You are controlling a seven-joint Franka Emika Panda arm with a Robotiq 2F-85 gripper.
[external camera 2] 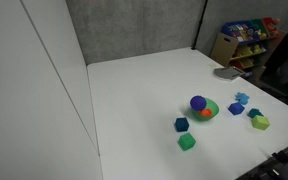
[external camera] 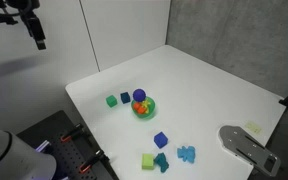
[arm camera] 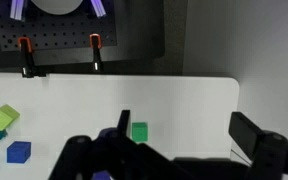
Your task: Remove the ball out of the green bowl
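Observation:
The dark purple ball sits in the small green bowl near the middle of the white table, next to an orange piece; both exterior views show them (ball, bowl). My gripper hangs high above and well away from the table's edge. In the wrist view its fingers stand wide apart with nothing between them. The gripper's body hides the bowl and part of the ball there.
A green cube and a dark blue cube lie beside the bowl. A blue cube, a yellow-green block and a light blue piece lie toward the table's edge. A grey object sits at one corner.

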